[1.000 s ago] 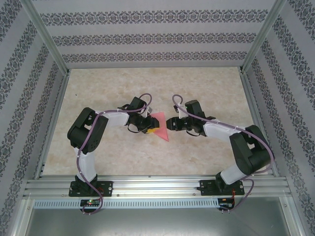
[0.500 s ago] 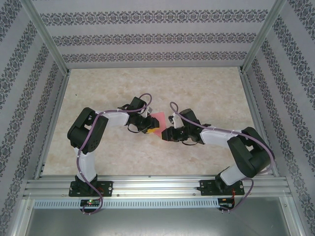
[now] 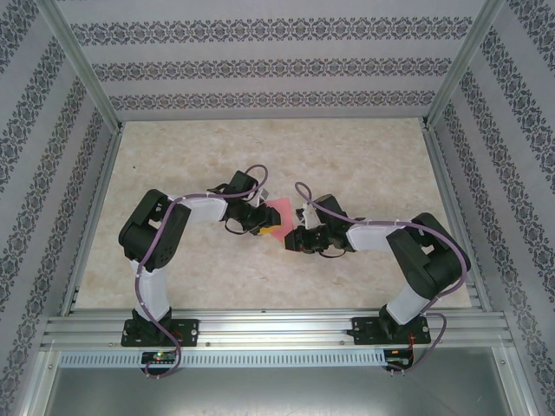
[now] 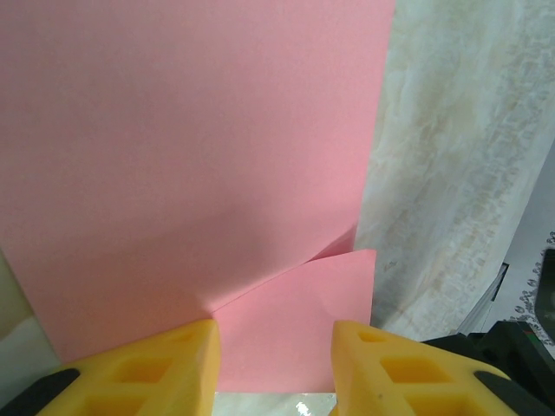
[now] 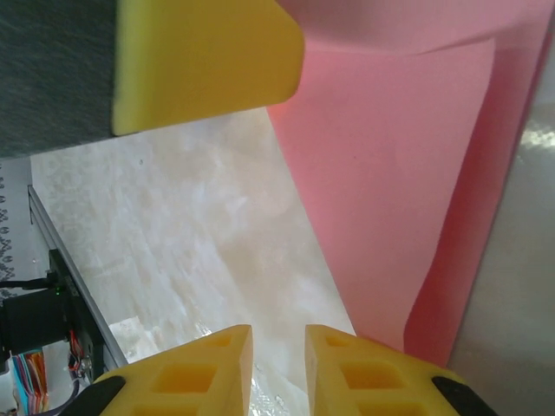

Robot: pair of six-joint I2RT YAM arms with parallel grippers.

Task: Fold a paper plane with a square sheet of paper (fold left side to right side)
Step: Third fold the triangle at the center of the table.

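Overhead, I see both arms meeting mid-counter [image 3: 347, 156] at the pink square sheet of paper [image 3: 277, 213]. My left wrist camera adds a raised folded flap [image 4: 303, 303] lying between the left fingers [image 4: 165, 373], which are spread wide and clamp nothing. The right fingers [image 5: 217, 373], barely parted and empty, sit over bare counter just beside the paper's edge.

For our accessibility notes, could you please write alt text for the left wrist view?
A pink sheet of paper lies on a marbled table, a curled corner flap sitting between the left claw's yellow fingers at the bottom edge.
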